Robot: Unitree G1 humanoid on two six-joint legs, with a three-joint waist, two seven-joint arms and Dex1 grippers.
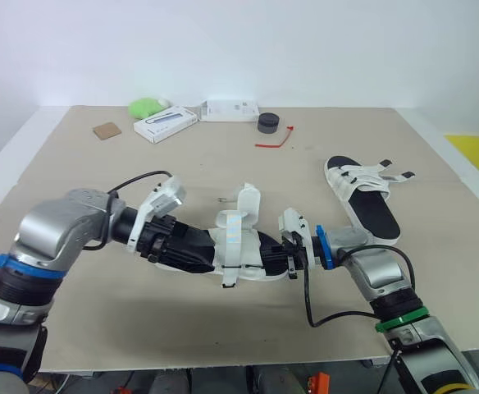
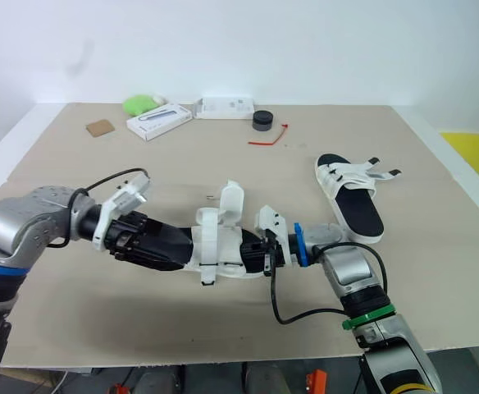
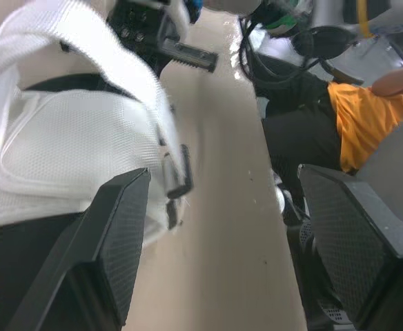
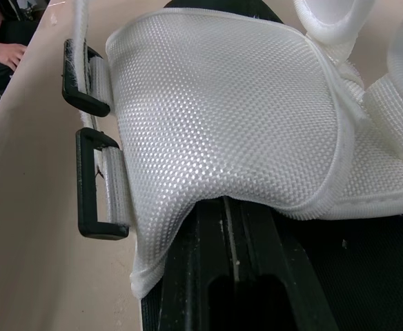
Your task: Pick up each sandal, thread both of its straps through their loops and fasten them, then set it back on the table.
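A white sandal with a black sole [image 1: 244, 246] lies mid-table between my two grippers, one strap [image 1: 248, 202] standing up loose. At the sandal's left end is my left gripper [image 1: 203, 250], open; its fingers [image 3: 119, 234] stand wide apart, one against the white mesh upper [image 3: 70, 138]. My right gripper [image 1: 291, 256] is at the sandal's right end, its fingers [image 4: 232, 234] pressed together and running under the mesh flap [image 4: 222, 117]. Two black loops [image 4: 91, 183] hang off that flap's edge with a white strap through the upper one and nothing through the lower. A second sandal [image 1: 362, 197] lies at the right with its straps spread open.
Along the far edge sit a green object [image 1: 147, 107], two white boxes [image 1: 166, 123] [image 1: 230, 109], a black round object [image 1: 267, 123], a red tie [image 1: 274, 141] and a cork square [image 1: 107, 130]. A person in orange [image 3: 360, 117] sits beside the table.
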